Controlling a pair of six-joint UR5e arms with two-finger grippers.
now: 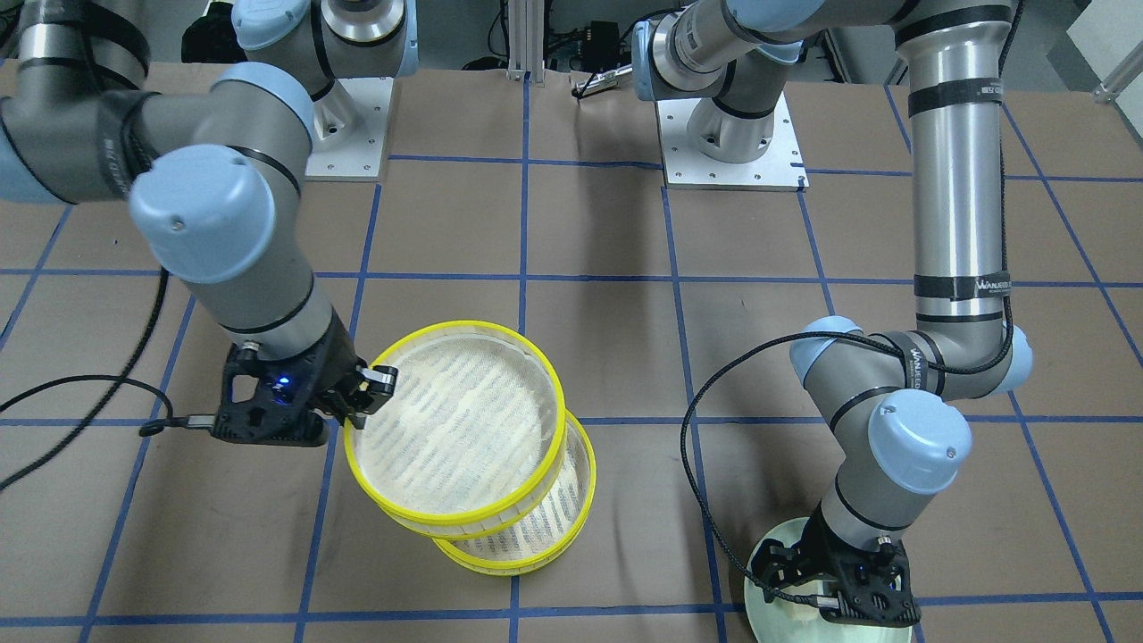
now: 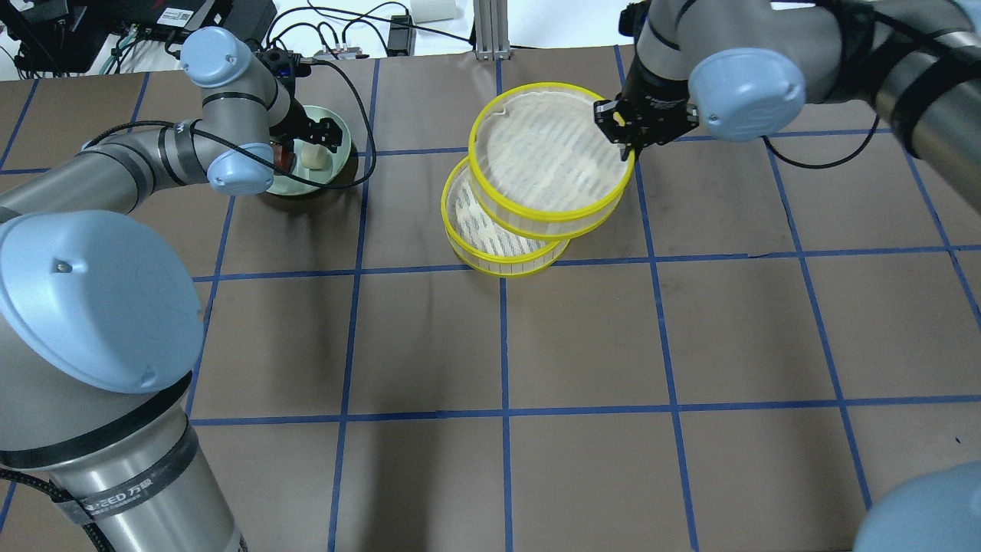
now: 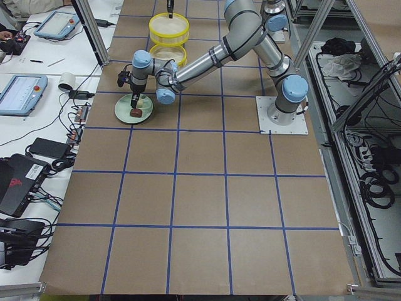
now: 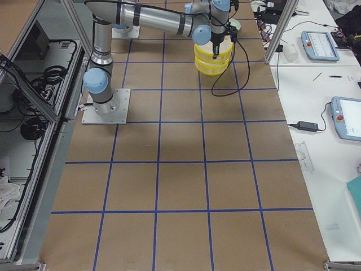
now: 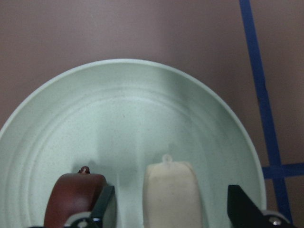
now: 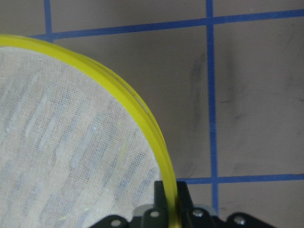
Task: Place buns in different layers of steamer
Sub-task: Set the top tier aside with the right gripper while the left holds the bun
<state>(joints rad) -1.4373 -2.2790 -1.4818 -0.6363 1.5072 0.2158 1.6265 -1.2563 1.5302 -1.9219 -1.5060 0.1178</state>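
On the taped brown table (image 2: 582, 337), the right gripper (image 6: 171, 188) is clamped on the upper tray's (image 2: 548, 157) rim, with the lower tray (image 2: 498, 244) offset beneath. The left gripper (image 5: 172, 205) is spread over the plate (image 5: 128, 109), the white bun (image 5: 172, 190) between its fingers and the brown bun (image 5: 73, 194) just outside one.

A black band (image 1: 963, 286) on the left arm (image 1: 955, 179) reads "WANJEED". Another band (image 2: 115, 494), nearer that arm's base, shows "EED" followed by characters too unclear to read.

I see yellow-rimmed steamer trays (image 1: 455, 429) with white mesh, seemingly grey-streaked; cream bun (image 5: 172, 194), reddish-brown bun (image 5: 73, 197), pale green plate (image 5: 133, 118), brown blue-gridded table (image 2: 582, 330).
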